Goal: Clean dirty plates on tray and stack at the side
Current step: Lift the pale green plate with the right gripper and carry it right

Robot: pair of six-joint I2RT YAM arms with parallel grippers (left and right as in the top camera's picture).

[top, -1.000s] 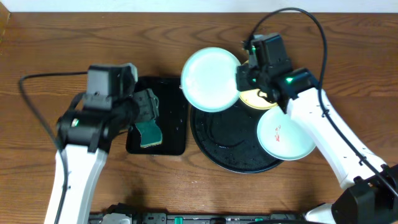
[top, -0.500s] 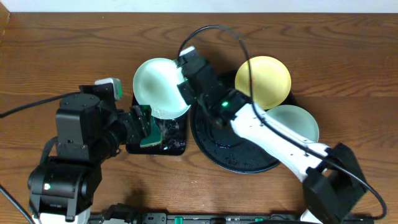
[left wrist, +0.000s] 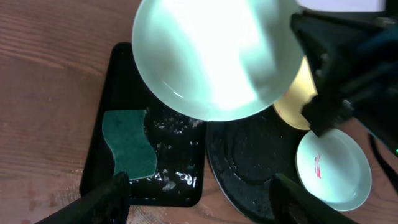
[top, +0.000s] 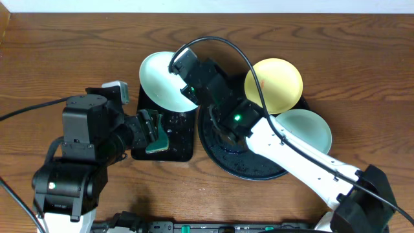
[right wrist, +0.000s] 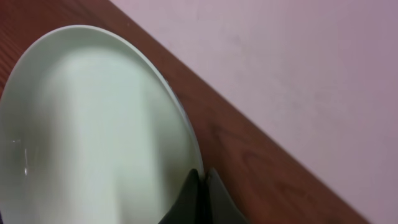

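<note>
The right gripper (right wrist: 200,186) is pinched together on the rim of a mint plate (top: 162,81). It holds the plate tilted in the air over the far end of the rectangular tray (top: 183,139). That tray is wet and flecked, and a green sponge (top: 155,142) lies flat near its left edge. The left gripper (left wrist: 200,183) hangs above the sponge with its fingers wide apart and nothing between them.

The round tray (top: 246,162) sits just beside the rectangular one. A yellow plate (top: 275,84) overhangs its far right rim. Just beside that, a second mint plate (top: 309,133) with a red smear overhangs the right rim. Open wood runs along the desk's (top: 65,52) far edge and right side.
</note>
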